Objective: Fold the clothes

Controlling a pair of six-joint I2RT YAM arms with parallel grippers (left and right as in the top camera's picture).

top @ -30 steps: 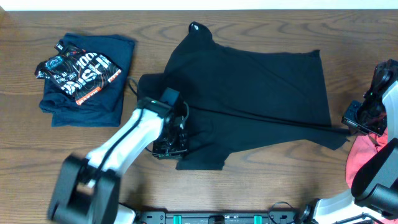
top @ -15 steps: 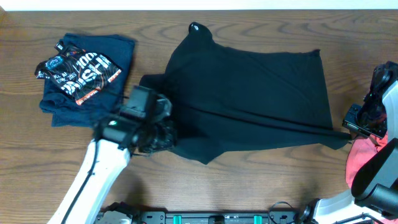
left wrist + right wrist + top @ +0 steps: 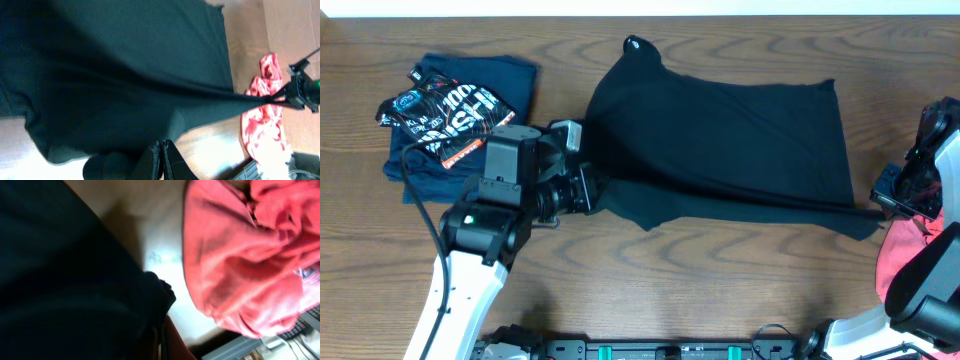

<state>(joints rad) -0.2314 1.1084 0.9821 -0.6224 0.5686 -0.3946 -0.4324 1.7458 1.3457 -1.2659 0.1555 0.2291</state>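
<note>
A: Black clothes point(image 3: 720, 140) lie on the worktop point(image 3: 720, 290), pulled taut; left gripper point(image 3: 590, 190) and right gripper point(image 3: 878, 205) each clamp an edge.
B: We judge the fold under way. Next, we carry both ends over together.

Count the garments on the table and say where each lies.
3: plain black soft-fabric garment spread mid-table; folded navy garment far left, under a black printed package; crumpled coral-red garment at right edge, partly hidden.

The tabletop point(image 3: 720, 290) was brown wood with dark wavy lines. A thin white strip point(image 3: 640, 6) ran along its far edge.
</note>
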